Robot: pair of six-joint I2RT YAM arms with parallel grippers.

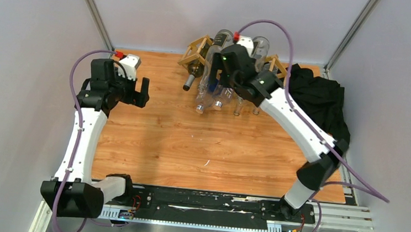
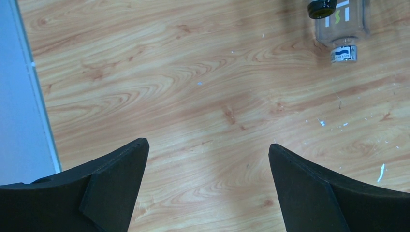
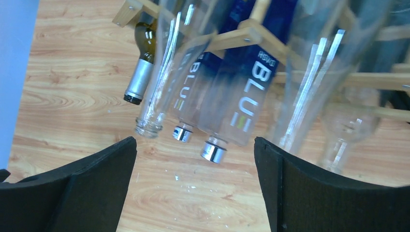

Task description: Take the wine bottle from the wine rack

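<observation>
Tagging wine bottle (image 3: 140,63) in left-end diamond of wine rack (image 3: 251,34), far side of counter (image 1: 189,148). Slants foil neck down toward the arms. Lies ahead-left of right end effector (image 3: 193,145), the nearer one: stretched to the rack, spread, gripping nothing, facing clear bottles (image 3: 241,96). Left end effector (image 2: 208,150) spread, well apart.

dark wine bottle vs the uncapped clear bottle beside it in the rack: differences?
Glass: the dark wine bottle is tinted, the uncapped clear bottle see-through.
Top: the wine bottle has a silver foil neck and open end; the clear bottle's mouth is open too.
Reach: the clear bottle's mouth sticks out further than the wine bottle's.
Shared: both lie in the wine rack, necks toward the arms.
</observation>
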